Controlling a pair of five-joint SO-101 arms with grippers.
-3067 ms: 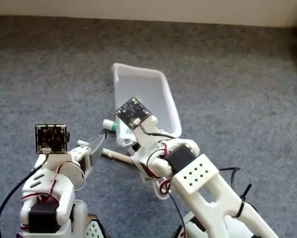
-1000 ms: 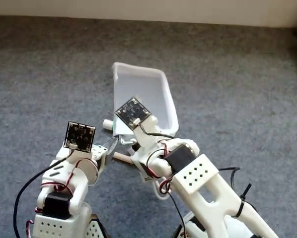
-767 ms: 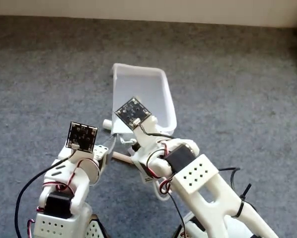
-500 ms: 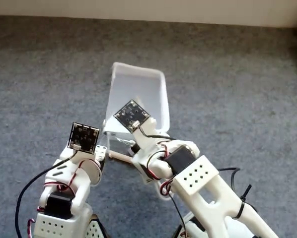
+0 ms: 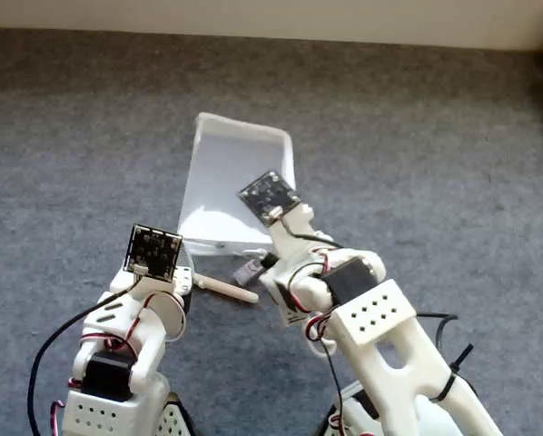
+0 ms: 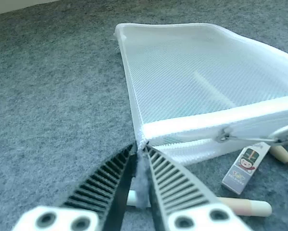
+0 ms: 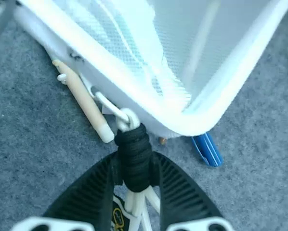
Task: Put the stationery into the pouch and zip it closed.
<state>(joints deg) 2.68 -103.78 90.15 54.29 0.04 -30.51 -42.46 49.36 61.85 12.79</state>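
My left tool (image 6: pixel 140 151) is pinched together on the near-left corner of the pouch (image 6: pixel 206 77), with a bit of the white mesh edge caught between its two ribbed fingers. My right tool (image 7: pixel 134 166) is clamped on the black cord pull (image 7: pixel 133 144), which hangs by a white loop from the zipper on the pouch's near edge, to the right of my left tool. The pouch lies on the grey carpet (image 5: pixel 435 136), with its zipper edge near me and its other end far.

The stationery is outside the pouch, on the carpet just beside that near edge. A beige pen (image 6: pixel 242 207) lies left to right. A small eraser (image 6: pixel 245 166) with a toy soldier on it sits close to the zipper. A pencil tip (image 6: pixel 282 155) shows beside the eraser, and a blue piece (image 7: pixel 206 149) peeks out from under the pouch's edge.
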